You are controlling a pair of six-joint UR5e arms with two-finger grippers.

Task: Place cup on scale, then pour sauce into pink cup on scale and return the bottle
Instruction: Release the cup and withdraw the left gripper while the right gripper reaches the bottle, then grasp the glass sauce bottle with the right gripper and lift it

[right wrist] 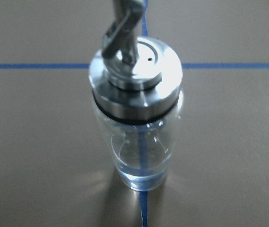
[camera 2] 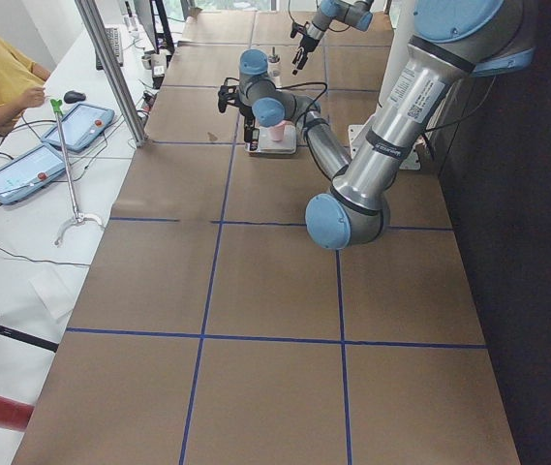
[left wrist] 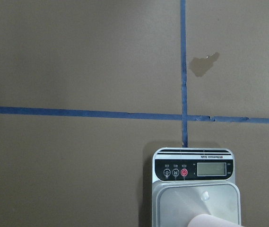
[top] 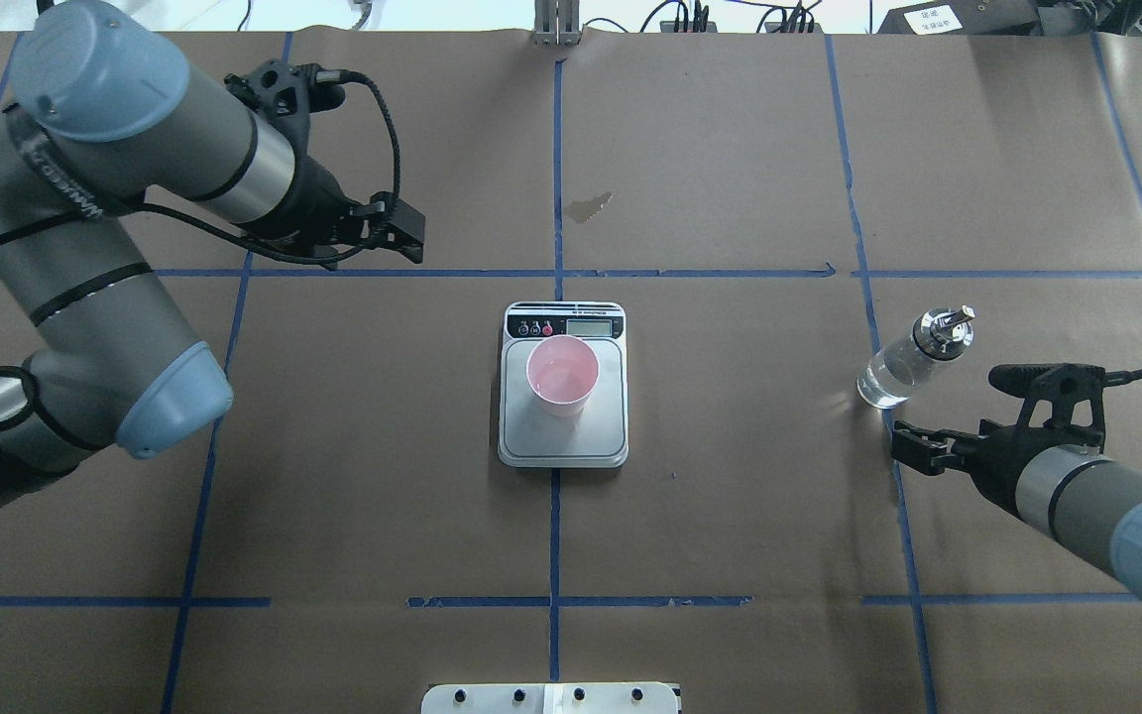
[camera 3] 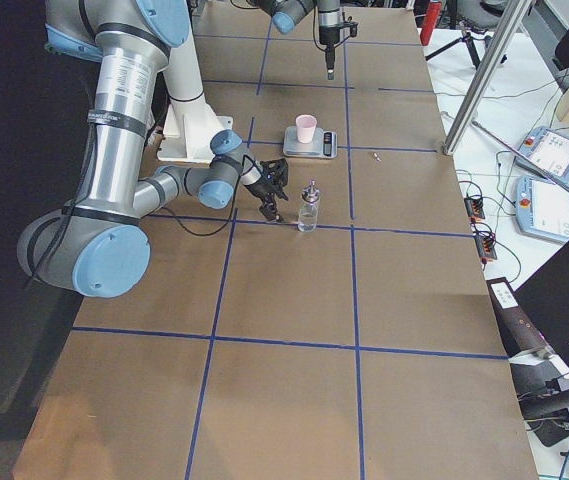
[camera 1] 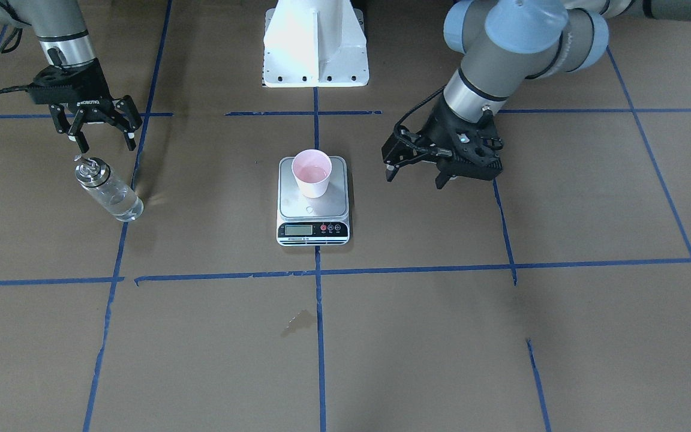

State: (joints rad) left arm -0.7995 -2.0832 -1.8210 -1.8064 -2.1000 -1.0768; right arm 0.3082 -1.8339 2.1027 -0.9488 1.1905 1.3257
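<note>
Pink tapered cup [camera 1: 312, 174] on steel-topped square scale [camera 1: 297, 205]; clear cylindrical glass bottle [camera 1: 111, 193] freestanding; left gripper [camera 1: 414, 179], right gripper [camera 1: 107, 146] splayed, empty.

You can read ROBOTIQ on the right gripper [camera 1: 107, 144]; the strip print on the scale [left wrist: 193, 163] is illegible.

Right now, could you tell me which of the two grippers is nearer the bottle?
The right gripper: it hangs open close by the bottle, while the left gripper is off on the scale's other side.
</note>
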